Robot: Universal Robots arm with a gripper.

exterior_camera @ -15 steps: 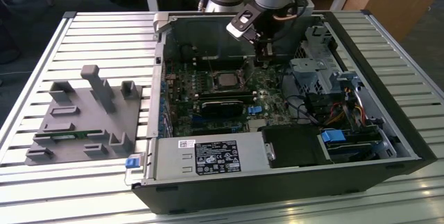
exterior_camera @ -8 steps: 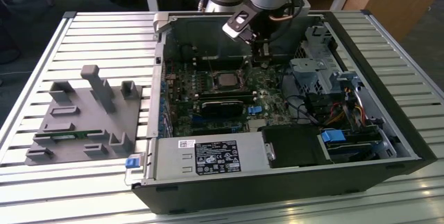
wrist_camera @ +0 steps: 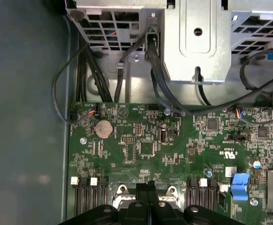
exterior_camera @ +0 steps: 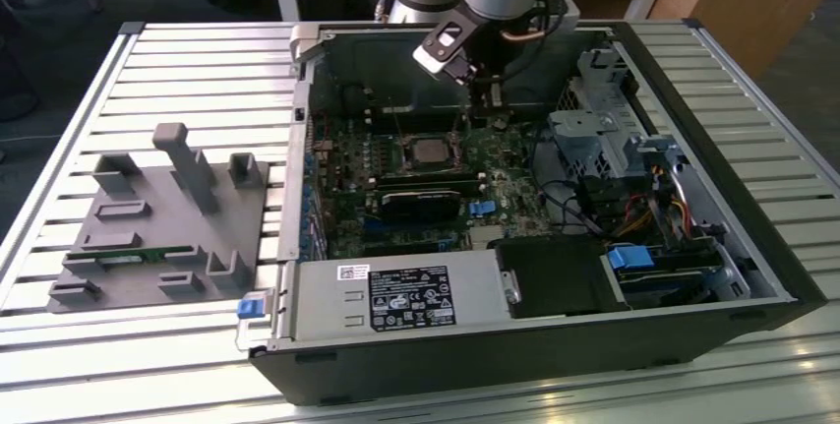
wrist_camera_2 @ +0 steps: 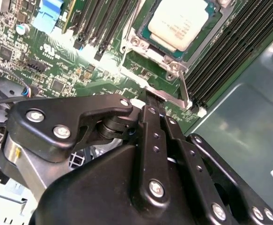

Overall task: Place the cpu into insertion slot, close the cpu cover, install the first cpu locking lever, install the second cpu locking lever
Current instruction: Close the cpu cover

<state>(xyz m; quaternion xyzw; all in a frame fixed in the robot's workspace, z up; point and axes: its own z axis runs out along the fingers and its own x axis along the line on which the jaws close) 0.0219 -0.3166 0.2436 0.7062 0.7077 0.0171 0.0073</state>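
The cpu [exterior_camera: 430, 151] lies flat in its socket in the middle of the motherboard, and its pale metal top [wrist_camera_2: 178, 22] shows through the window of the cpu cover [wrist_camera_2: 157, 50], which lies down around it. A thin metal locking lever [wrist_camera_2: 185, 91] sticks up at the socket's corner. My gripper [wrist_camera_2: 152, 107] hangs just beside the socket, at the lever's end. Its black fingers [wrist_camera: 148, 190] are pressed together with nothing visible between them. In the exterior view the gripper [exterior_camera: 495, 114] reaches down into the case behind the cpu.
The open computer case [exterior_camera: 709, 276] lies on a slatted table. A power supply [exterior_camera: 393, 296] fills its front. The drive cage [exterior_camera: 597, 139] and cables [wrist_camera: 159, 89] stand close by the arm. Memory slots [wrist_camera_2: 230, 56] flank the socket. A grey fixture block [exterior_camera: 157, 227] sits at the exterior view's left.
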